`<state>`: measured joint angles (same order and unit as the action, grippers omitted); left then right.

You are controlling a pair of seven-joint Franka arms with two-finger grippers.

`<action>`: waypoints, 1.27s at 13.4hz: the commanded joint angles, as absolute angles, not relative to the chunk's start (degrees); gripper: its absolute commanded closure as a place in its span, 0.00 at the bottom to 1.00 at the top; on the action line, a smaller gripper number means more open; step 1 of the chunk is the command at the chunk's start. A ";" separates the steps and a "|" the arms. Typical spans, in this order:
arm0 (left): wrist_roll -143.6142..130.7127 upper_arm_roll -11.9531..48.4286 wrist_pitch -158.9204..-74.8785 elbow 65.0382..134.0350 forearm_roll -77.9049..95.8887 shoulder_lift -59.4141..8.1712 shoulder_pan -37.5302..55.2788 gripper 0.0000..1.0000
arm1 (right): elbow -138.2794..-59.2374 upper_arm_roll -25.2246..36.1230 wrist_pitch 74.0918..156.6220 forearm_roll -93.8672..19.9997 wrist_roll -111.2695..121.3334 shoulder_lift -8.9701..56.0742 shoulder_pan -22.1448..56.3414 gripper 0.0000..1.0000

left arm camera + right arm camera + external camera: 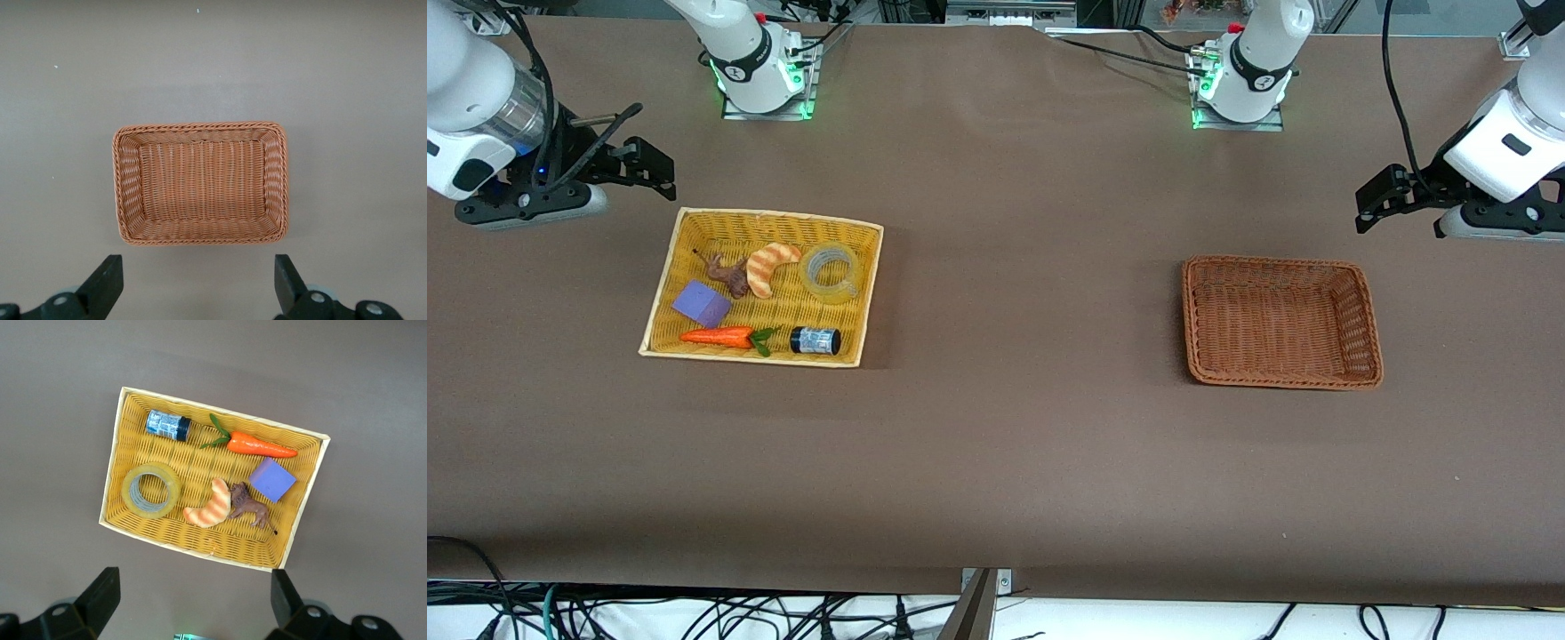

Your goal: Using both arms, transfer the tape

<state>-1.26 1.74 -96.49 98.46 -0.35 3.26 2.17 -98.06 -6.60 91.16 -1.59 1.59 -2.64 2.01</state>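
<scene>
The tape lies flat in the yellow basket, left of centre in the front view, beside the croissant and farther from the front camera than the jar. A lion, block and carrot share the basket. The right gripper hangs at the frame's upper left, jaws open, holding nothing. The left gripper hangs at the right edge, jaws open too, near the brown basket.
</scene>
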 commanded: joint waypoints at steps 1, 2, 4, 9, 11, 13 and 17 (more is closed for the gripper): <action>-0.79 1.76 -95.71 98.26 0.53 3.78 2.29 0.00 | -97.21 -6.59 89.74 -1.14 2.38 -3.34 1.93 0.00; -0.79 1.76 -95.71 98.26 0.53 3.78 2.29 0.00 | -97.29 -6.59 89.74 -1.14 2.29 -3.34 1.93 0.00; -0.79 1.76 -95.54 98.26 0.53 3.78 2.29 0.00 | -97.21 -6.59 89.82 -1.06 2.55 -3.34 1.93 0.00; -0.79 1.67 -94.66 97.21 0.35 3.43 2.28 0.00 | -97.21 -6.59 89.82 -1.05 4.04 -3.34 1.93 0.00; -0.79 1.67 -94.66 96.86 0.35 3.08 2.29 0.00 | -97.21 -6.50 89.82 -1.14 4.04 -3.34 1.93 0.00; -0.79 1.67 -94.39 96.86 0.35 3.16 2.29 0.00 | -97.21 -6.50 89.74 -1.14 4.04 -3.34 1.93 0.00; -0.88 2.54 -94.39 96.77 0.18 3.08 2.37 0.00 | -97.29 -6.50 89.74 -1.05 4.13 -3.34 1.93 0.00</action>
